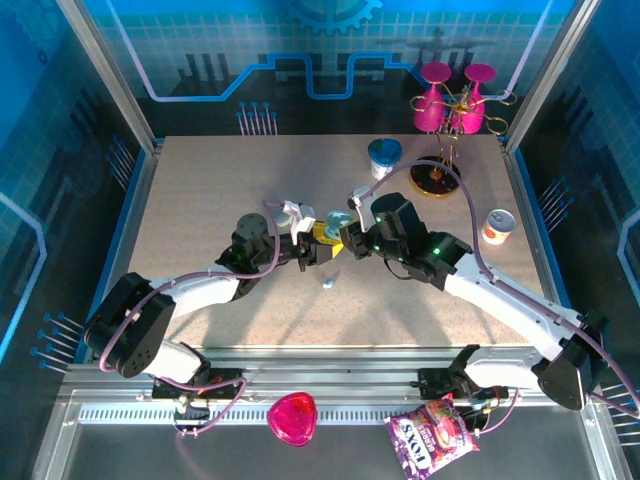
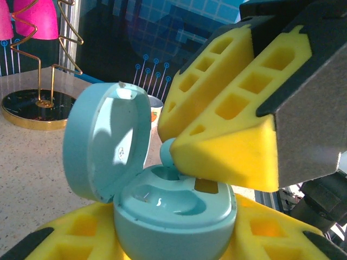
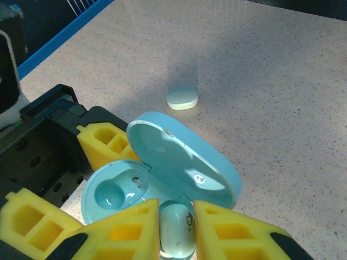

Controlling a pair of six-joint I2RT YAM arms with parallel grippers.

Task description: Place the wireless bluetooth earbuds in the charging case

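L gripper (image 1: pixel 316 246) is clamped on the charging case (image 2: pixel 173 208), yellow pads (image 3: pixel 102 142) pressed to both sides of the base, holding it above the table (image 1: pixel 200 200) near mid-table. Case is open: lid (image 3: pixel 184 160) hinged up and tilted back, pale blue inside w/ a small printed mark. R gripper (image 3: pixel 176 225) comes in from the opposite side, its yellow fingers (image 2: pixel 227 141) closed on one earbud (image 3: pixel 176 238), pale blue-white, pinched between the tips. In the left wrist view that bud touches the rim of the base at the socket nearest the R fingers, not fully down in it. The other socket (image 3: pixel 111 194), on the L gripper's side, is empty and glossy. A second earbud (image 3: pixel 182 98) lies loose on the table, apart from both grippers, just toward the near edge from the case in the top view. Far R of the table: pink glasses on a gold wire rack (image 1: pixel 450 95), a cup w/ blue lid (image 1: pixel 384 155) beside it, and a small white-orange cup (image 1: pixel 498 226) near the R edge. On the rail in front of the bases: a pink heart-shaped item (image 1: pixel 292 418) and a snack bag (image 1: pixel 428 435).
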